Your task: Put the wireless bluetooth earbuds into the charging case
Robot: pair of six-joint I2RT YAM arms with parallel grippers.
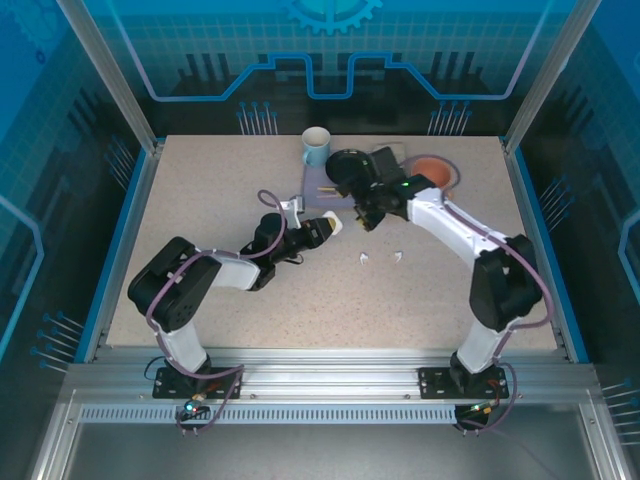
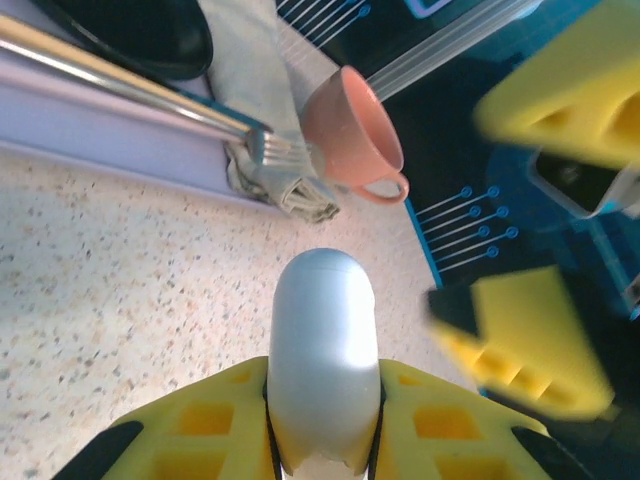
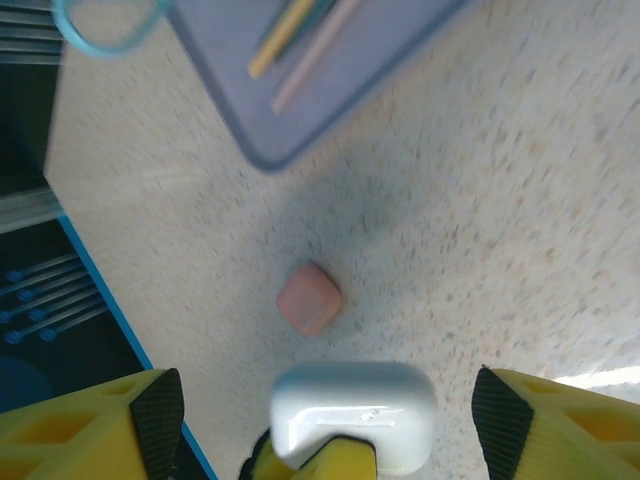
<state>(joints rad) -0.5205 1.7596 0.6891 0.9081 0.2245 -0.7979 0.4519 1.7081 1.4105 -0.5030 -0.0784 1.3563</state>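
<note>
1. The table (image 1: pixel 200 200) is a speckled beige slab with blue edging. Translucent blue panels (image 1: pixel 320 50) printed with circuit lines wall it in. An aluminium frame (image 1: pixel 320 375) runs along the near edge, where the two arms are bolted.
2. Two white wireless bluetooth earbuds (image 1: pixel 364 260) (image 1: pixel 399 258) lie bare on the table. They are near each other, in the middle of the table, nearer to the bases than either gripper.
3. There is one white charging case (image 2: pixel 322 320). It is clamped between the yellow fingers of the left gripper (image 1: pixel 318 232) and sticks out past them.
4. The right gripper (image 1: pixel 364 216) has its jaws spread wide and grasps nothing. The white charging case sits between the fingers, clear of both.
5. One pink case (image 3: pixel 310 298) rests on the table just beyond the white one. Its lid state cannot be told.
6. At the far side lies one lavender tray (image 3: pixel 400 40), with one black bowl (image 1: pixel 348 165), one fork (image 2: pixel 150 95) and one folded grey napkin (image 2: pixel 290 190) on it.
7. There is one pale blue mug (image 1: pixel 316 148) at the tray's far edge, and one pink cup (image 2: pixel 350 125) beside the napkin.
</note>
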